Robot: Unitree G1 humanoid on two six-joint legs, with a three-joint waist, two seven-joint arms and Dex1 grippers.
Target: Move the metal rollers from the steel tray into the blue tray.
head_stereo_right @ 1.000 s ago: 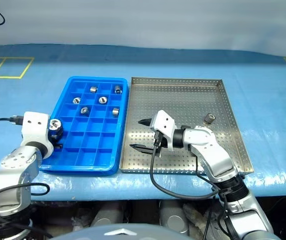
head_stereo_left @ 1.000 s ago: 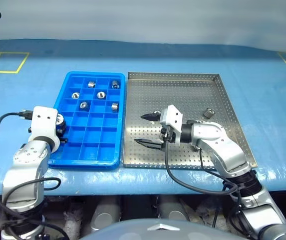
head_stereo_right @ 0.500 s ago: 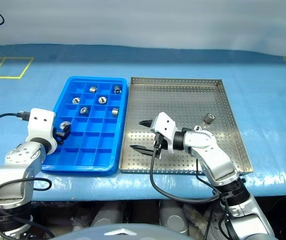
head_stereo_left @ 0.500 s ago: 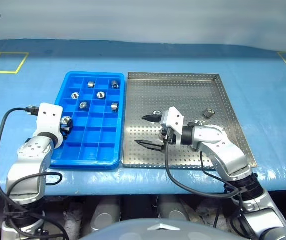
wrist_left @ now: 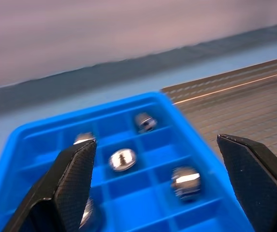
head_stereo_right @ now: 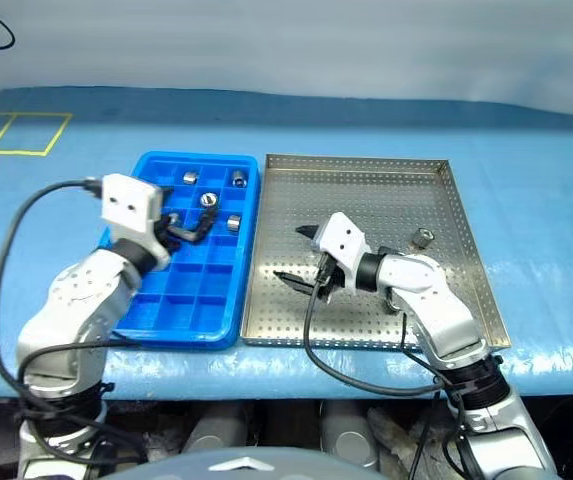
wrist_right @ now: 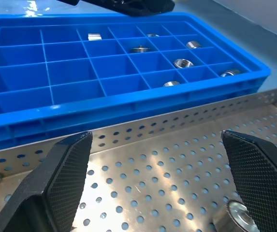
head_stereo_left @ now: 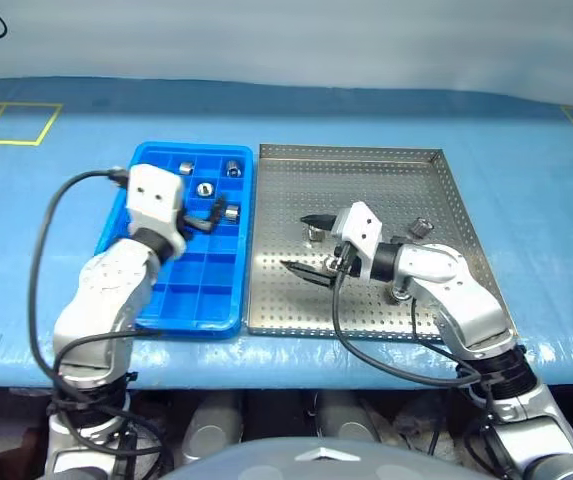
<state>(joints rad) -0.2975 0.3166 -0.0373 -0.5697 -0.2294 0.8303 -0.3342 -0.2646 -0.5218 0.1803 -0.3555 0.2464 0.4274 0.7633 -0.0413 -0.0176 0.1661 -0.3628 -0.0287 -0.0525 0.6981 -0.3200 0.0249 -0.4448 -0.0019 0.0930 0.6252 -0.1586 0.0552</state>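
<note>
One metal roller (head_stereo_left: 314, 230) lies just beyond the spread right hand (head_stereo_left: 311, 245).

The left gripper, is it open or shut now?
Open. The left gripper hangs over the blue tray with its two black fingers spread wide and nothing between them.

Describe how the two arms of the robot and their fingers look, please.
Both arms have silver-grey metallic segments with black joints. Each ends in a white boxy wrist block carrying two black pointed fingers, left gripper and right gripper; up close, the fingers have a fine mesh texture. A black cable loops along each arm.
</note>
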